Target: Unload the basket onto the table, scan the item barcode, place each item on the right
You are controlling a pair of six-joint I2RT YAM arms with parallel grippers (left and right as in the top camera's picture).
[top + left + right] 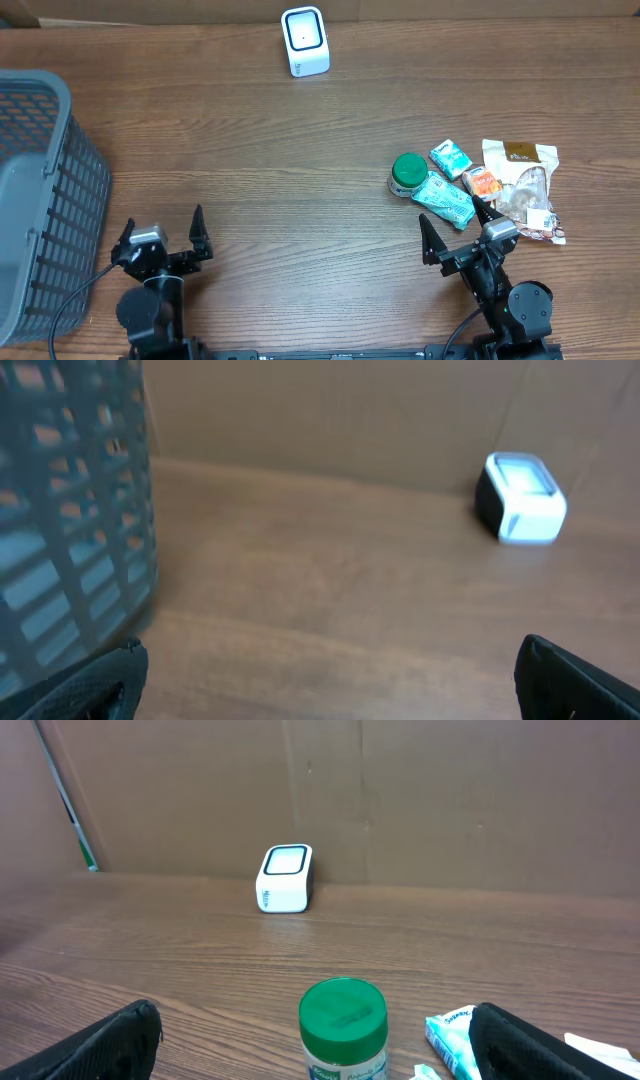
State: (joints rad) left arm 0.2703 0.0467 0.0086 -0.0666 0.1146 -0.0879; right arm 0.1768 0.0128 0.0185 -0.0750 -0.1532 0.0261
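Looking over the table, found left gripper (162, 232) and right gripper (457, 228) both released, jaws wide, holding nothing, well in front of the scanner (305, 41). Spotted green-lidded jar (407, 173), teal packets (445, 198) and snack bag (525, 185) nearer than the scanner and to its right, grey basket (85, 190) far to its left.

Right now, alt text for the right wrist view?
A green-lidded jar stands upright on the wooden table, centred between the dark fingers of the open right hand. A teal packet lies at its right in frame; a white scanner sits far back by a brown wall.
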